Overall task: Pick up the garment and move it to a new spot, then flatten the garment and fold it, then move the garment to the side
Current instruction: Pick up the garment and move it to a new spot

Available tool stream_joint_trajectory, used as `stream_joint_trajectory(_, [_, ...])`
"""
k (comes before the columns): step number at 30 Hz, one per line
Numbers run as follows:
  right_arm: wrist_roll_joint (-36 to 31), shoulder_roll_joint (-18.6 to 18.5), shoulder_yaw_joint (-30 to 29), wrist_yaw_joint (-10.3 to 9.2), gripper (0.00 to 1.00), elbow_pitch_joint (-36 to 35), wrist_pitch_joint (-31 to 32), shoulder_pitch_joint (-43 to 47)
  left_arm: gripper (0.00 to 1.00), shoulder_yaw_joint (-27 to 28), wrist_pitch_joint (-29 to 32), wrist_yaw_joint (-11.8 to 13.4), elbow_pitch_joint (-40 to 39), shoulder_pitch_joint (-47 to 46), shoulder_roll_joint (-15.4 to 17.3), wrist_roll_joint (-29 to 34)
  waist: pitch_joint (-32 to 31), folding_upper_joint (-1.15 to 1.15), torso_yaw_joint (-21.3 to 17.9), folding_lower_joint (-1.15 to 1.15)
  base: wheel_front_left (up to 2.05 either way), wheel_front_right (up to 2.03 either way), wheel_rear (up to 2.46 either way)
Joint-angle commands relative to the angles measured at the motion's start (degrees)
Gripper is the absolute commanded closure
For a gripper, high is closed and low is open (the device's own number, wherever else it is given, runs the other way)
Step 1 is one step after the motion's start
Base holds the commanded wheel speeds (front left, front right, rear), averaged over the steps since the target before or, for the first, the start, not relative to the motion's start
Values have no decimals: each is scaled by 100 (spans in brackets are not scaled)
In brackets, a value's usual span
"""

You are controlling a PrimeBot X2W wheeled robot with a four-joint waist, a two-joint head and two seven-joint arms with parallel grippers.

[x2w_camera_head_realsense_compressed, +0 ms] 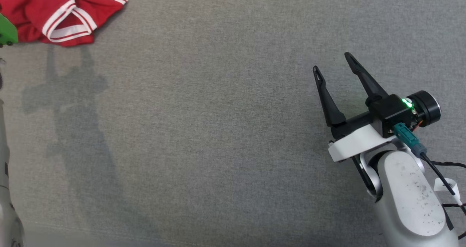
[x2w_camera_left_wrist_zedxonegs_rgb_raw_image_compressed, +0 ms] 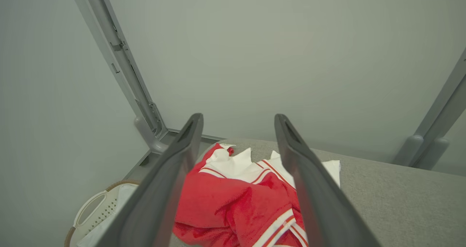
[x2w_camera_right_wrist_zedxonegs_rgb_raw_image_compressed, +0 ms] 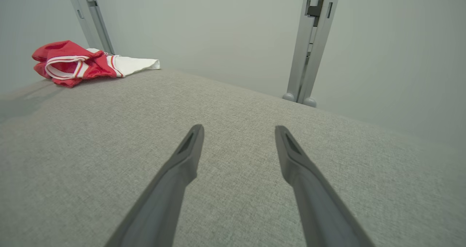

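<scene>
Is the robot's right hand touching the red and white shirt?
Apart. The head view shows the right hand at the right and the shirt far off at the top left, with grey surface between them.

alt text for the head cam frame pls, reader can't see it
A crumpled red garment with white striped trim lies at the upper left of the view on a grey fabric-covered table. At the lower right, the right gripper is open and empty, its two dark fingers pointing up the view, far from the garment.
</scene>
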Motion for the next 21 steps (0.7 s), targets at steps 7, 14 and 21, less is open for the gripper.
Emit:
stream_joint_trajectory(7, [-194,-24,-107,-7,0,-339,106,-51,0,-215,194,-51,997,-316,-91,-126,995,0,-519,-1,0,0,0])
stream_joint_trajectory(14, [-265,-24,-109,-7,0,-489,176,-24,0,-362,245,4,1652,-508,72,-54,1216,0,-537,-1,0,0,0])
stream_joint_trajectory(21, [-329,-46,-143,-8,0,-545,244,-14,0,-435,190,211,2067,-623,218,28,1326,0,-568,-1,0,0,0])
